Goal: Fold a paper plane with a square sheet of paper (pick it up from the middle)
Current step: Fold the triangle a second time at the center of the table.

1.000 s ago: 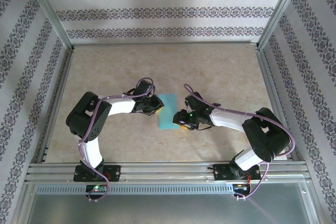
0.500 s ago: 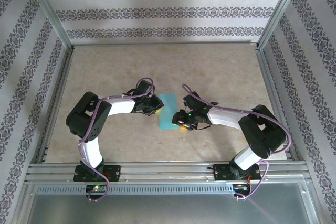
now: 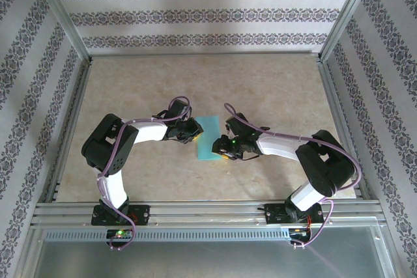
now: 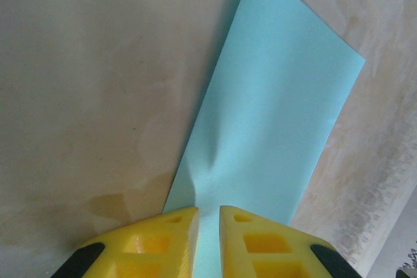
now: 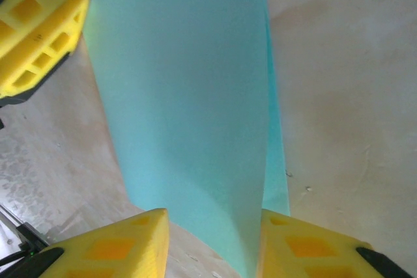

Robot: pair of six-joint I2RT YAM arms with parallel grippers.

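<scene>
The light-blue sheet of paper [image 3: 210, 138] lies on the table, folded into a narrow rectangle. My left gripper [image 3: 195, 133] is at its left edge. In the left wrist view the paper [image 4: 273, 115] puckers where it runs between the nearly closed jaws of that gripper [image 4: 208, 216]. My right gripper [image 3: 223, 149] is at the paper's near right corner. In the right wrist view its yellow jaws [image 5: 214, 216] stand wide apart and straddle the end of the paper [image 5: 182, 96]. A lower layer [image 5: 277, 161] peeks out beside the top one. The left fingers [image 5: 39, 24] show at the far corner.
The beige tabletop [image 3: 273, 89] is bare around the paper. Aluminium frame rails [image 3: 202, 209] run along the near edge, and patterned walls [image 3: 202, 14] close off the back and both sides.
My right gripper has edged left toward the paper and its jaws have narrowed somewhat. The left gripper and the paper have stayed put.
</scene>
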